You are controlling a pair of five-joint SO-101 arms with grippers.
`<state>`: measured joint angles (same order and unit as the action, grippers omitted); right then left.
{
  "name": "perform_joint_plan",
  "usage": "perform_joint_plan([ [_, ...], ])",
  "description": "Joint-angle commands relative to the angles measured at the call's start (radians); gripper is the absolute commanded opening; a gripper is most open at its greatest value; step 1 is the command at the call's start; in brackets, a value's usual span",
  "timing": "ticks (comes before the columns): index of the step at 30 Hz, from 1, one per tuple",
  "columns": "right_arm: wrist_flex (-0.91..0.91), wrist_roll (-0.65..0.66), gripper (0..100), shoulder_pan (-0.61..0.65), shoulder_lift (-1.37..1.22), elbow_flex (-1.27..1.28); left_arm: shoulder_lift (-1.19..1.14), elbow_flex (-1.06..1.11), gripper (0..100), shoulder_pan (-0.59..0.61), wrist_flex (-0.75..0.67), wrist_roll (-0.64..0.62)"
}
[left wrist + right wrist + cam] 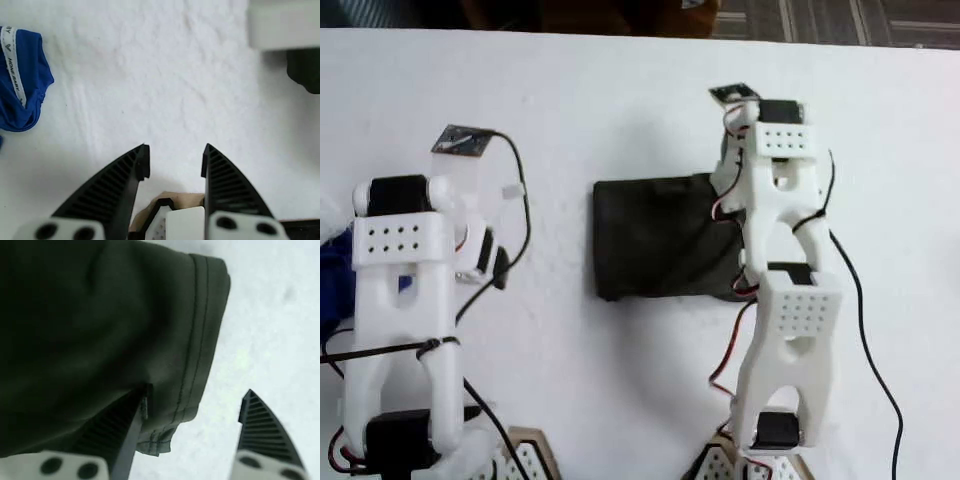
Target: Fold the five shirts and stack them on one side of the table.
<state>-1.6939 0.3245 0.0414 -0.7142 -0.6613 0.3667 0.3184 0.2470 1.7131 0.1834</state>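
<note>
A dark green shirt [655,238] lies folded in a rectangle at the table's middle. The right arm [775,190] stands over the shirt's right edge. In the right wrist view my right gripper [196,397] is open, with the shirt's stitched hem [200,340] hanging between its fingers; one finger [125,425] is against the fabric and the other [260,425] is over bare table. A crumpled blue shirt [20,85] lies at the far left edge [332,280], partly hidden by the left arm [400,270]. My left gripper [175,160] is open over bare table with nothing between its fingers.
The white table [570,100] has free room at the back and between the two arms. Cables [865,320] trail from the right arm toward the front edge. Both arm bases [520,455] sit at the front.
</note>
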Motion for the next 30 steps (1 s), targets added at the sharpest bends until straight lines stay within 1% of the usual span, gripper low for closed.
perform_joint_plan([
  [1,0.005,-0.038,28.2,0.01,-0.038,-0.035,0.032,0.002,19,0.009,0.002,0.038],
  [5,0.01,-0.094,28.2,0.01,-0.111,-0.037,0.034,0.002,19,0.008,0.0,0.066],
  [10,0.005,-0.107,27.9,0.048,-0.157,-0.037,0.029,0.002,19,0.006,-0.006,0.068],
  [12,0.004,-0.144,25.9,0.059,-0.173,-0.032,0.029,0.002,19,0.008,-0.006,0.068],
  [13,0.004,-0.16,22.5,0.061,-0.182,-0.034,0.029,0.002,19,0.008,-0.006,0.068],
  [14,0.004,-0.17,17.1,0.062,-0.186,-0.035,0.029,0.002,19,0.008,-0.006,0.068],
  [16,0.005,-0.18,2.8,0.062,-0.193,-0.037,0.029,0.002,19,0.008,-0.006,0.068],
  [17,0.005,-0.183,0.8,0.062,-0.197,-0.037,0.029,0.002,19,0.006,-0.006,0.068],
  [18,0.004,-0.183,4.1,0.062,-0.202,-0.035,0.029,0.002,19,0.006,-0.006,0.068],
  [19,0.002,-0.183,4.0,0.062,-0.203,-0.034,0.029,0.002,19,0.006,-0.006,0.068],
  [20,0.002,-0.181,1.8,0.061,-0.203,-0.034,0.029,0.002,19,0.006,-0.006,0.068],
  [26,0.002,-0.176,1.9,0.048,-0.193,-0.038,0.034,0.002,19,0.008,0.0,0.068],
  [30,-0.03,-0.176,1.9,-0.016,-0.196,-0.117,0.035,0.002,19,0.008,0.002,0.068],
])
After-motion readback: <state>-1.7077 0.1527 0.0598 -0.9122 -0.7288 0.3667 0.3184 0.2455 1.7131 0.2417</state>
